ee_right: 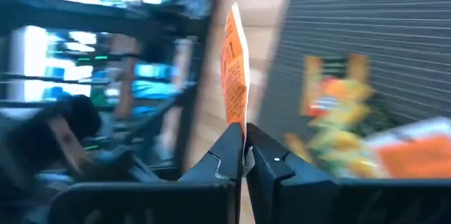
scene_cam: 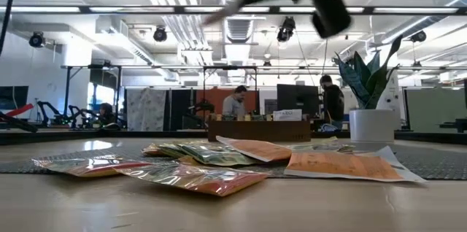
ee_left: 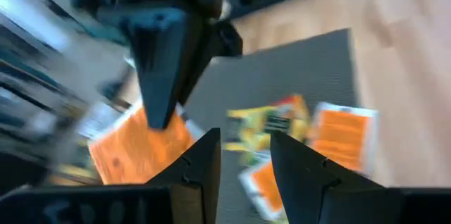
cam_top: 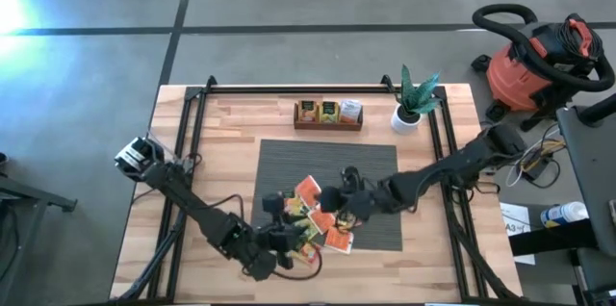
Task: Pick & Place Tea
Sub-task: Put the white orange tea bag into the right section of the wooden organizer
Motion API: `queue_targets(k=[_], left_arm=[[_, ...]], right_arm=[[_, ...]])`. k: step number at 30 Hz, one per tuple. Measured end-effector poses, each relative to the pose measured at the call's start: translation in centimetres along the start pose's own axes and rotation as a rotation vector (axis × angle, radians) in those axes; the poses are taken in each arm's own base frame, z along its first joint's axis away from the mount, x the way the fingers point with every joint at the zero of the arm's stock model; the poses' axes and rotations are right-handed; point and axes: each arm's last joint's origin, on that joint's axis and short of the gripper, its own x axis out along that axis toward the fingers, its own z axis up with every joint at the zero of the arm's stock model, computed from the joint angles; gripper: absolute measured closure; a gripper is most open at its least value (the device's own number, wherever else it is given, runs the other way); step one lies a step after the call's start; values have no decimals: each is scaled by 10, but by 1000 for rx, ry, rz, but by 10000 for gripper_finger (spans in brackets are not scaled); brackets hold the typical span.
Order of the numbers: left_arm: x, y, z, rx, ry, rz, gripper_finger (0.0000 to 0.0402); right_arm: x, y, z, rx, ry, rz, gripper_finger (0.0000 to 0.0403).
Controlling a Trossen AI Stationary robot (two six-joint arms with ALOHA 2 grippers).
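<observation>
Tea (cam_top: 318, 221): heap of small flat square sachets, orange-red, yellow and green, glossy foil, small dark print, white borders on some. Heaped on the near left corner of the grey ribbed mat (cam_top: 375, 166), a few spilling onto the bare tabletop (cam_top: 221, 133). Seen level from the low view as a loose, overlapping pile (scene_cam: 219, 163), edges curling up, two orange ones lying flat at its right side.

Right hand (cam_top: 329, 197) above the pile, fingers pinched tight on one orange sachet (ee_right: 235, 76), gripped by its lower edge and standing upright on edge between the fingertips, clear of the heap.

Left hand (ee_left: 245, 157) high over the near side of the pile, fingers parted with a gap between, nothing in them; orange and yellow sachets on the mat just beyond the tips.

Wooden tray (cam_top: 328, 114) at the far edge of the tabletop, three sachets standing in it. White pot with a green plant (cam_top: 412, 104) just beside the tray's right end.
</observation>
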Motion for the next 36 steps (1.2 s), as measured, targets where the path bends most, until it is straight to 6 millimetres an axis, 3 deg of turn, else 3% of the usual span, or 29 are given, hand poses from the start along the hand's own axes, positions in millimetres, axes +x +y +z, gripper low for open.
queue_targets(k=[7,27,36], left_arm=[[-5,7,10,250,-9,361,282],[-5,10,3,278,22,386,282],[-4,15,1,310,34,484,282]], right_arm=[[5,13,14,72,70,101,394],[3,26,38,218,15,185,394],[1,28,33,246,38,203,394]])
